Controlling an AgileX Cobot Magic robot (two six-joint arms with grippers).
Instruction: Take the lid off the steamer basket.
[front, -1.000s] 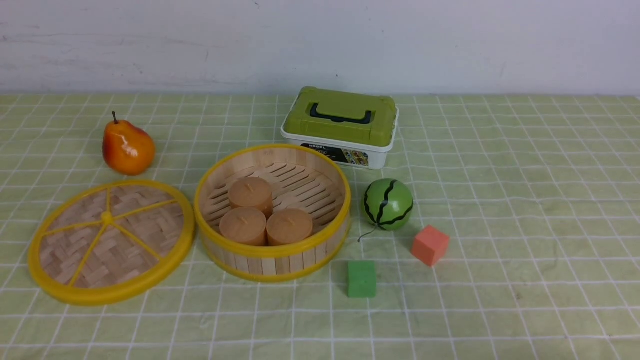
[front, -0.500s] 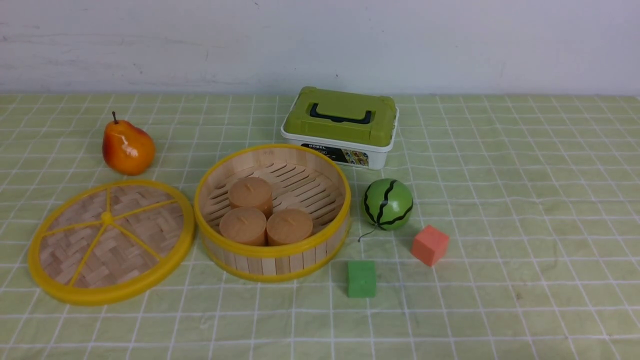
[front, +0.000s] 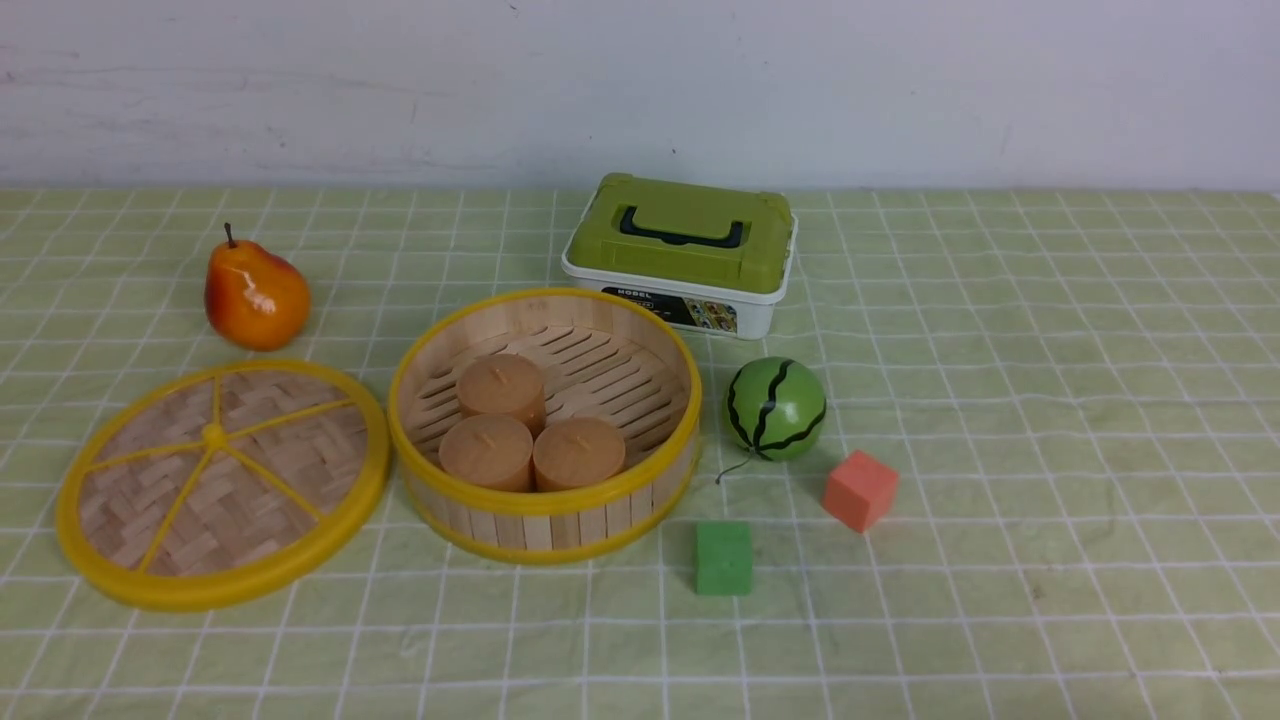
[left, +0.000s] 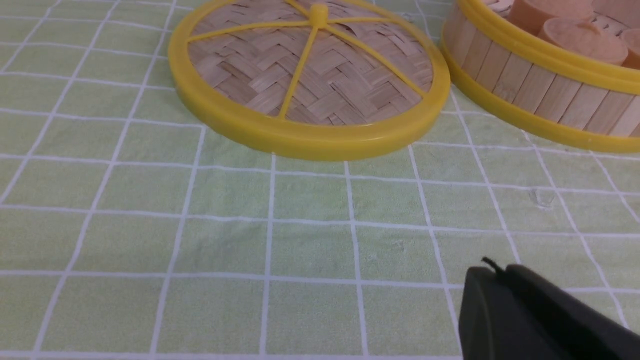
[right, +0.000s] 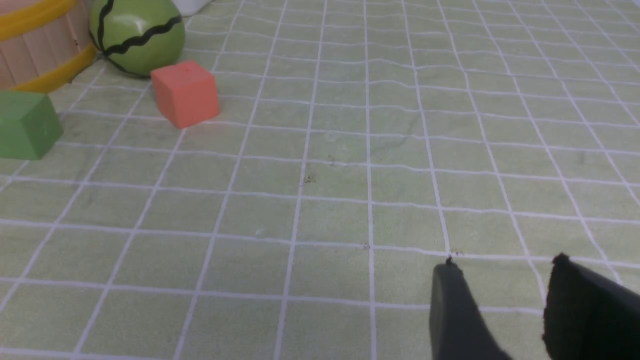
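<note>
**Lid lying off the basket, both grippers withdrawn**

Green checked cloth (front: 1000, 400) covered the whole table under a pale wall, and nothing on it was seen to differ across the front views of the last second; every object was found in the same place.

From the tools outward: the left gripper (left: 492, 280) was seen in its wrist view as dark fingers brought together with no gap, nothing held between them, hanging low over bare cloth well short of the lid. The right gripper (right: 505, 270) was shown with a clear gap between its two dark fingers, empty, over open cloth apart from the objects. Neither arm appeared in the front view.

The flat round lid of woven bamboo with a thick yellow rim, spokes and centre knob (front: 222, 482) was lying flat on the cloth, just beside the round steamer basket of light-wood slats with yellow rims (front: 545, 425), on the robot's left of it. The basket was standing open, with three tan cylindrical buns (front: 530, 425) exposed on its slatted floor.

The task was therefore judged complete: lid off, set down, released.

Around the basket were noted an orange-red toy pear (front: 256, 293), a green-and-white rectangular plastic box (front: 682, 255), a green striped toy watermelon (front: 775, 408), a coral cube (front: 860, 489) and a green cube (front: 723, 558).
</note>
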